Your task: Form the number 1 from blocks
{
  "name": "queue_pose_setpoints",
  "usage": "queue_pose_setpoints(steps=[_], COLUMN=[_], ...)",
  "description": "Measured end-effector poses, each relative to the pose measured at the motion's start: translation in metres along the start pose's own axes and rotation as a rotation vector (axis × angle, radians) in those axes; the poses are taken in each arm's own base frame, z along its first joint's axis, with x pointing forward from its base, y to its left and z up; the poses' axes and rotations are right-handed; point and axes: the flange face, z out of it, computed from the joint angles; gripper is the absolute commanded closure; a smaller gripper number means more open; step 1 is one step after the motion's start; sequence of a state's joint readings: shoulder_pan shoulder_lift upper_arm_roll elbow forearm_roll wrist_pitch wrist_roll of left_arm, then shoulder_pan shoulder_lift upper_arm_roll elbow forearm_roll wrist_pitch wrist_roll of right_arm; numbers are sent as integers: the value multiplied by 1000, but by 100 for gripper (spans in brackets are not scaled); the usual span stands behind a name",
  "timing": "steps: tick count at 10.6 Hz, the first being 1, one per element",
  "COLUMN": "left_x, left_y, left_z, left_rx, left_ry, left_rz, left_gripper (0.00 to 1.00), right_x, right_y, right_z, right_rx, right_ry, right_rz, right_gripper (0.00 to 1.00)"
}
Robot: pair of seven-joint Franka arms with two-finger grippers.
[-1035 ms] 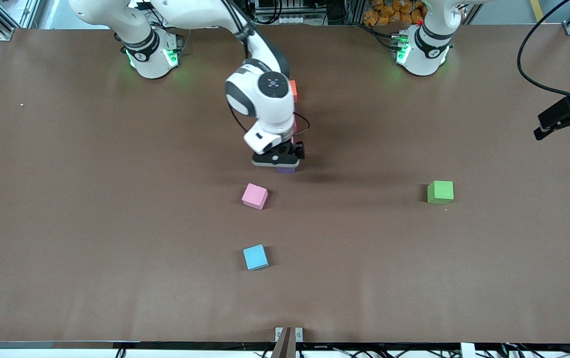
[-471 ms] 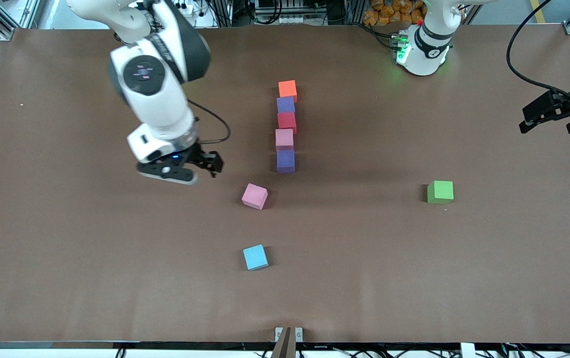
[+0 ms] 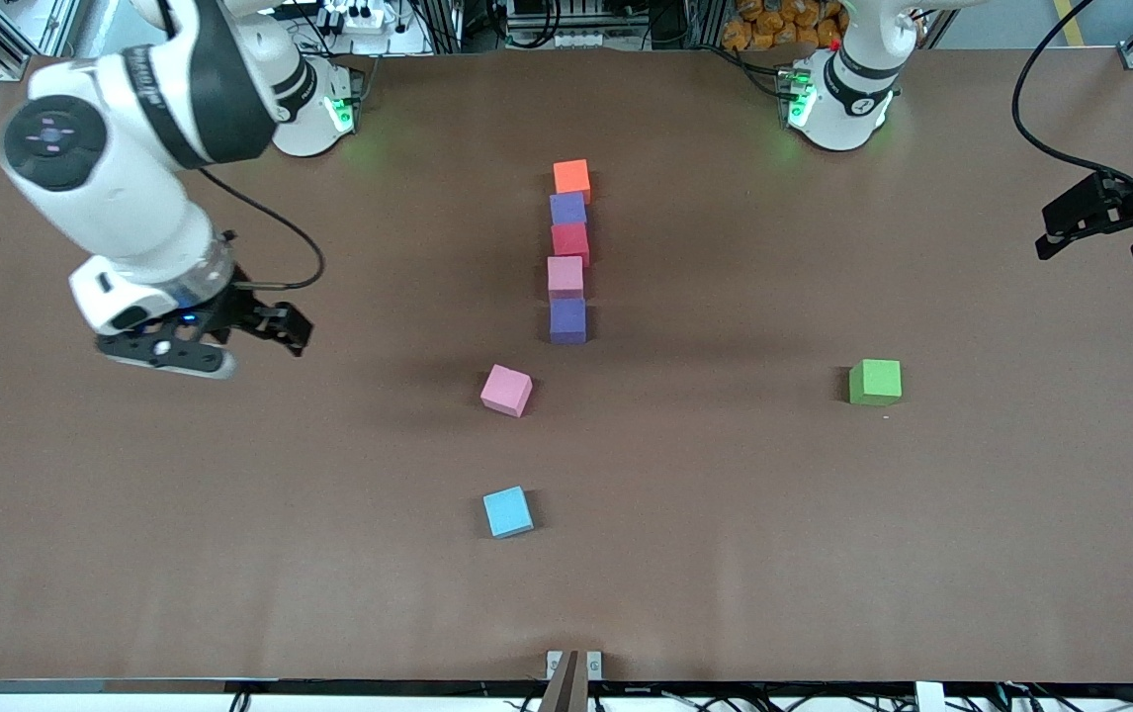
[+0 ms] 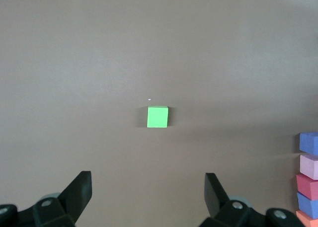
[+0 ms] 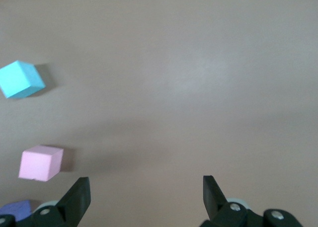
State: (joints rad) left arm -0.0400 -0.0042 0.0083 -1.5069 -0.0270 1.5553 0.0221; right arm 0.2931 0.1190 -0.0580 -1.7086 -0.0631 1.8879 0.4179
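On the brown matte worktop (image 3: 824, 554), five small matte foam cubes stand in a straight, touching column near the middle. Its long axis runs from the robots' edge toward the front camera's edge. In order from the robots' edge they are the orange block (image 3: 571, 177), a purple block (image 3: 567, 209), the red block (image 3: 570, 241), a pink block (image 3: 566, 276) and a second purple block (image 3: 567, 319).

A loose pink block (image 3: 506, 390) sits just nearer the front camera than the column's end, shifted toward the right arm's end and turned slightly askew. The light blue block (image 3: 508, 511) lies nearer still to the front edge, also a little rotated. The green block (image 3: 875, 382) sits squarely, well apart, toward the left arm's end.

The right gripper (image 3: 230, 336) hangs over bare worktop near the right arm's end, its black fingers spread wide with nothing between them. A second ago it was low over the near end of the column, hiding most of it; it has since swung away, and the whole column now shows.

The left gripper (image 3: 1115, 222) hovers at the left arm's edge of the worktop, fingers spread and empty, having drifted only slightly. In its wrist view the green block lies ahead of the spread fingers.
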Motion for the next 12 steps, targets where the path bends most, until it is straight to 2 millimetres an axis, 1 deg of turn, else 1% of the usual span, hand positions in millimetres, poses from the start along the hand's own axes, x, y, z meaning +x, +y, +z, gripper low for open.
queue_pose_setpoints(steps=[2,4,5,6,8,10,12], left_x=[-1,-1,-1,-1,-1,-1,-2], left_y=[8,23,25,25,22,22,22], left_z=[0,1,1,1,1,1,2], left_rx=[-1,-2,-2,-2,-2,-2,-2], left_ry=[-6,-8,-9,-9,-9,-11,-15], left_rz=[4,-3,-3,-5,-9,-9,-9], left_gripper=[0,0,0,0,0,0,0], right_x=[13,22,25,27,26,24,24], right_y=[46,78,91,101,111,116,116], right_z=[-11,-30,-41,-52,-64,-72,-77], right_rx=[-6,-15,-16,-17,-21,-25,-24], right_ry=[-4,-20,-22,-23,-40,-60,-59], right_rz=[-15,-20,-26,-36,-38,-52,-75], right_gripper=[0,0,0,0,0,0,0])
